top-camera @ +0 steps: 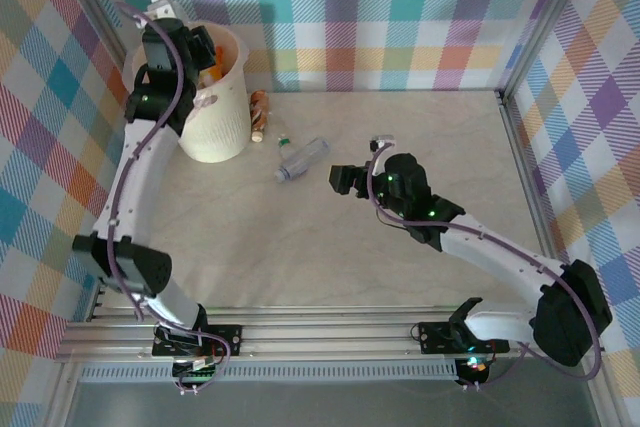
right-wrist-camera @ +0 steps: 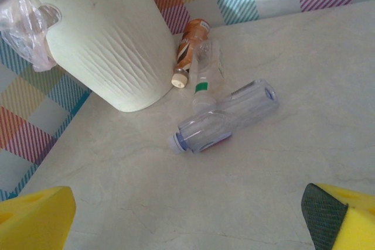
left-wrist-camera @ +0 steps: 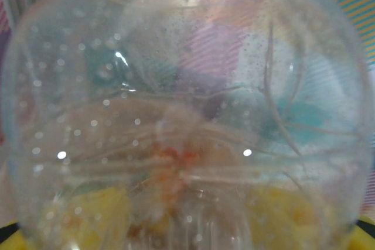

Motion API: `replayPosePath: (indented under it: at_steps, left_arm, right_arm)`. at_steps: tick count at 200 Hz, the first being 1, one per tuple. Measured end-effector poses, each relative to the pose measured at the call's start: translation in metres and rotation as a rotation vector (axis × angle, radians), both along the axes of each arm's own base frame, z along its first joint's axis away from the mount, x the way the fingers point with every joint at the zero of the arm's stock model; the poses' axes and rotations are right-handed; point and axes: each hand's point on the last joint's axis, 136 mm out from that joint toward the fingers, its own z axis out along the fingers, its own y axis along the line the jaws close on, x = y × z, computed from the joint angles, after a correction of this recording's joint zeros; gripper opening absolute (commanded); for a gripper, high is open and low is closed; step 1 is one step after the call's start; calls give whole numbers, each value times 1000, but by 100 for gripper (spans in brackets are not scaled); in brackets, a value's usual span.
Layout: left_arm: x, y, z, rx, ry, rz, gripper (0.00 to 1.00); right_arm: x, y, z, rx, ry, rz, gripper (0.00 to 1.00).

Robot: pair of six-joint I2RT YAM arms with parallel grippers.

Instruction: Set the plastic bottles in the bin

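Three bottles (right-wrist-camera: 225, 118) beside wrinkled cream bin (right-wrist-camera: 111, 45), left jaws grasping clear bottle (left-wrist-camera: 187, 109), right jaws released

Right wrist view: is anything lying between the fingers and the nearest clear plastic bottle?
Nothing visible does: only bare beige tabletop lies between the open right gripper and the clear, crushed plastic bottle lying on its side.
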Motion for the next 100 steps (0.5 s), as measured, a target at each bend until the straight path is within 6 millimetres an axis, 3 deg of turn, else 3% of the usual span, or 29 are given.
replayPosePath:
  at_steps: [58, 100]
  left_arm:
    - [58, 65, -26, 86, 83, 68, 50]
    - [76, 95, -54, 107, 165, 76, 72]
  right_arm:
    - [-3, -7, 0, -22, -4, -13, 100]
    - [-5, -12, -4, -35, 4, -27, 100]
